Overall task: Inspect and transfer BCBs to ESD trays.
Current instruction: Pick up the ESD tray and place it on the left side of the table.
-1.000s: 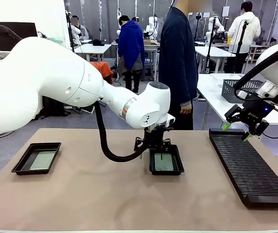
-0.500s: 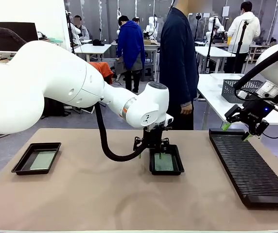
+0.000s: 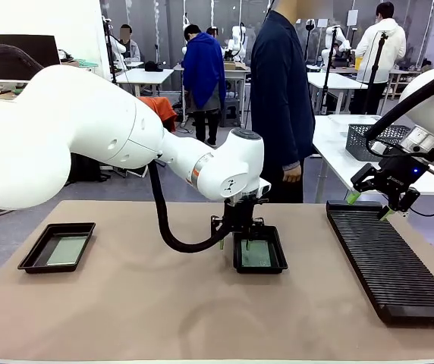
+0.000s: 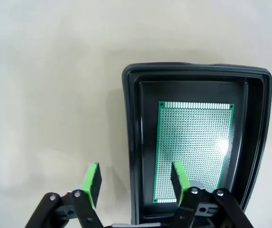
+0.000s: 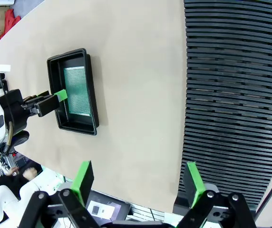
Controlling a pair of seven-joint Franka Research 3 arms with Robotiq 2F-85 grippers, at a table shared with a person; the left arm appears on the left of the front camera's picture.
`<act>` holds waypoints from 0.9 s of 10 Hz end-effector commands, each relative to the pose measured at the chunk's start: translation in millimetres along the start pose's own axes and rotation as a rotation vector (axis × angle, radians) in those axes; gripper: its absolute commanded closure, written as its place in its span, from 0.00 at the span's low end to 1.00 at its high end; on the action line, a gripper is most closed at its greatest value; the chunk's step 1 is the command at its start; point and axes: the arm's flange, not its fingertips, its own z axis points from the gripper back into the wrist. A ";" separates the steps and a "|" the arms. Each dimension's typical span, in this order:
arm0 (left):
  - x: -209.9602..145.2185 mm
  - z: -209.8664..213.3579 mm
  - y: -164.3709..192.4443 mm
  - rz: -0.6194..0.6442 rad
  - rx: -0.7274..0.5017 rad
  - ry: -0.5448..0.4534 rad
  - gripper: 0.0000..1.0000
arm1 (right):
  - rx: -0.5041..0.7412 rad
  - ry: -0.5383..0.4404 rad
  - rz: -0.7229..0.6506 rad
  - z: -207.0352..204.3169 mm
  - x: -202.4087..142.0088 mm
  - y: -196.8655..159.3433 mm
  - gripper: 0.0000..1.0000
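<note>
While one pale-green board (image 3: 67, 249) lies flat in the black tray (image 3: 29, 262) at the table's left, a second board (image 4: 195, 150) lies flat in the middle tray (image 4: 130, 142), so both trays in sight are filled. As far as these views show, that makes the transfer look largely done. The long ribbed rack (image 3: 388, 258) on the right shows no board standing in its slots, though its far end is hard to read.

Just above the middle tray's left rim hangs the left gripper (image 4: 135, 178), its jaws parted and gripping nothing; one pad sits over the board's edge, the other over bare table beside the tray. I cannot say whether it is letting go or reaching in.

Above the rack's far end, the right gripper (image 5: 139, 183) hangs with jaws wide and empty. A person (image 3: 280, 91) stands at the far side, hands off the table.
</note>
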 end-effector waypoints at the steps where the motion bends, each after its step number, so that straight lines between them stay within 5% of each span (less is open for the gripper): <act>1: 4.3 4.7 2.4 -0.001 -0.016 0.010 0.30 | -0.005 -0.021 -0.021 -1.0 -2.5 1.2 0.00; 9: 6.5 1.0 7.4 0.019 -0.016 0.027 0.66 | -0.005 -0.021 -0.021 -1.0 -2.5 1.2 0.00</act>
